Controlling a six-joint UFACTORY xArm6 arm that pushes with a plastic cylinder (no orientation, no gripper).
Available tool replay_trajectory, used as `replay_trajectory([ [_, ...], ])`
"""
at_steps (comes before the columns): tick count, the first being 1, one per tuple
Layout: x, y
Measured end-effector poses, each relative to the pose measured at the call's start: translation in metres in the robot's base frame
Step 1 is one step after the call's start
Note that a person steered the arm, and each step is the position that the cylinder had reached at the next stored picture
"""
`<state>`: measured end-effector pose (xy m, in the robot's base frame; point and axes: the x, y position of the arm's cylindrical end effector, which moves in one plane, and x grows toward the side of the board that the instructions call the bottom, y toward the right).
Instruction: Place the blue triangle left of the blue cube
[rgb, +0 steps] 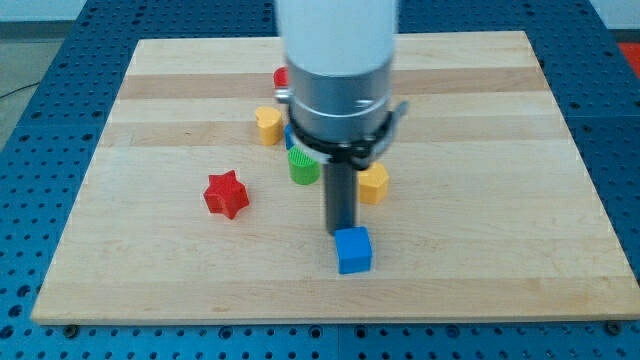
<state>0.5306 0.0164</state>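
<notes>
The board (150, 260) is pale wood with lighter and darker grain bands, on a blue perforated table (30, 330). The cube (353, 250) is blue, the star (226, 194) red. A green block (303, 166) is ribbed on top. Two blocks (267, 124) (375, 183) are yellow-orange. The rod (340, 200) is dark, under a white and grey arm (340, 60).
</notes>
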Motion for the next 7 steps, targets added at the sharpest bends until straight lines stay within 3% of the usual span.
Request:
replay_trajectory([
  [1,-0.002,-0.006],
  [2,-0.035,-0.016],
  [4,-0.043,0.058],
  [5,-0.071,0.072],
  [7,-0.126,0.021],
])
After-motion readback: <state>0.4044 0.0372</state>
